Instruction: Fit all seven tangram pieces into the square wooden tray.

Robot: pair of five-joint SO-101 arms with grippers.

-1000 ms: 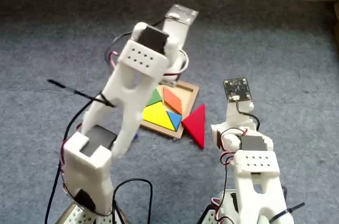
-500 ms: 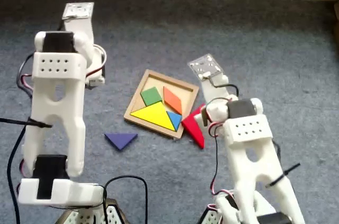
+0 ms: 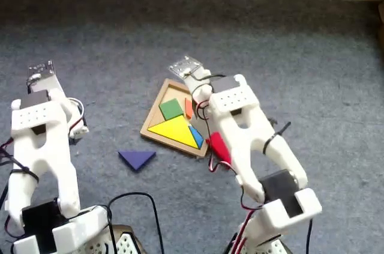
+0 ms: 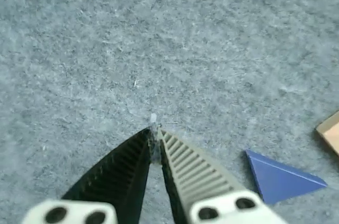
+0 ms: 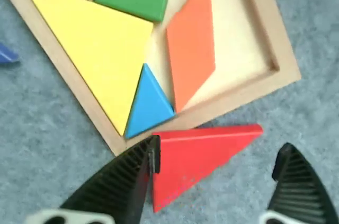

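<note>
Right claw set over the red triangle, grasp not yet made.
Right claw [image 5: 220, 155] released, jaws astride the red triangle [image 5: 196, 152], which lies on the desk just beside the tray [image 5: 267, 28] rim. Best pinched across its flat edges, lifted clear of the rim, then lowered into the bare corner. Left claw [image 4: 154, 134] clenched, empty.
</note>
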